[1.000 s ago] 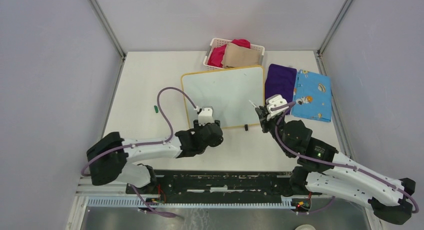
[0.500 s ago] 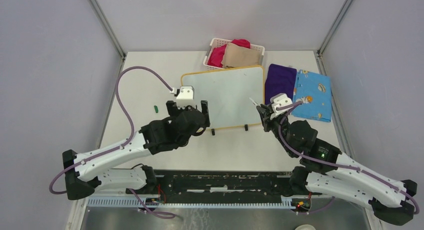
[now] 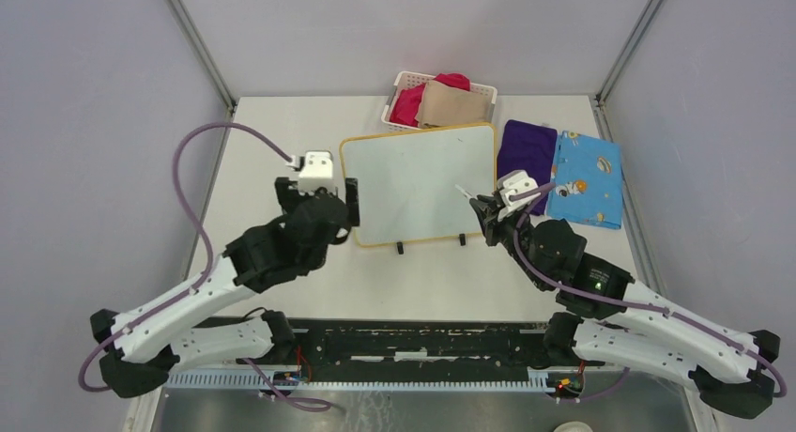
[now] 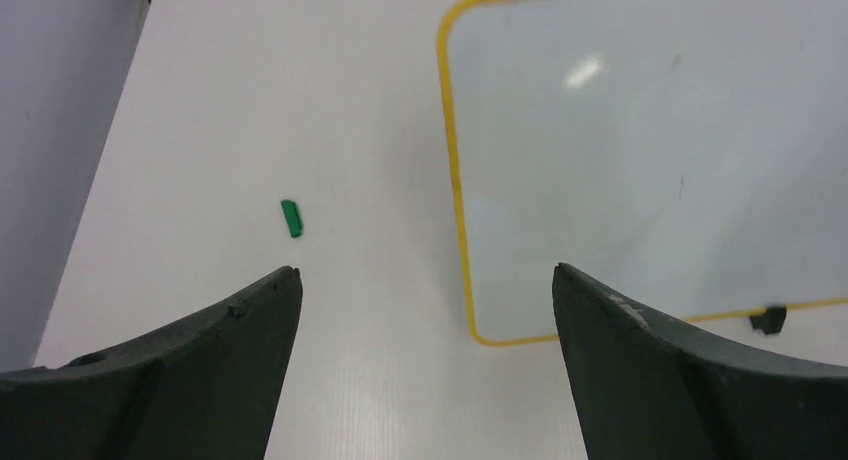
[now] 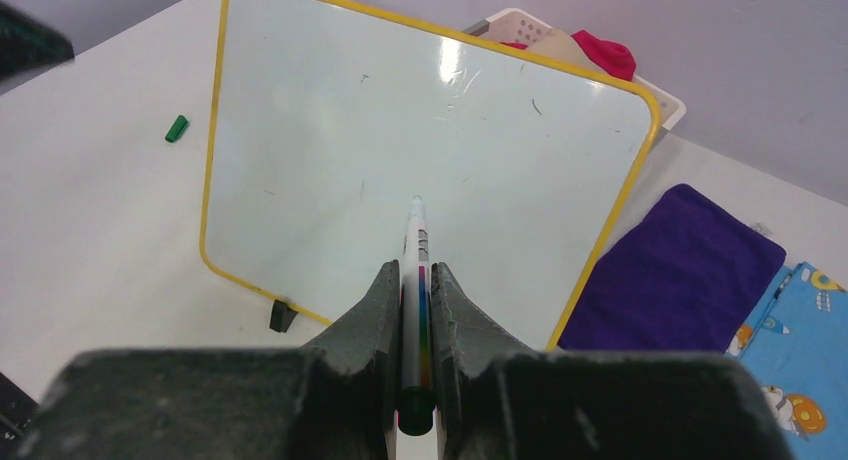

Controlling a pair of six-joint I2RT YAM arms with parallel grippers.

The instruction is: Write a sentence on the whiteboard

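The yellow-framed whiteboard (image 3: 422,183) sits mid-surface (image 3: 282,131), its glossy white face showing only faint scuffs, with the right claw (image 5: 412,272) clenched on a marker (image 5: 413,235) aimed at it and the left claw (image 4: 427,271) released above its left edge.

Finding: a robotics laboratory test cell. A white table (image 3: 272,141) stands enclosed by plain grey panel walls (image 3: 94,122) on aluminium corner posts (image 3: 197,42). A left arm (image 3: 188,300) and a right arm (image 3: 657,310) are bolted to a black mounting rail (image 3: 422,343) at the near edge, with purple cabling (image 3: 188,188) exposed. Staged props lie far: a whiteboard (image 3: 422,178), a white slotted basket (image 3: 392,101) and, to the right, a purple cloth (image 3: 526,150) and a blue printed cloth (image 3: 587,178).
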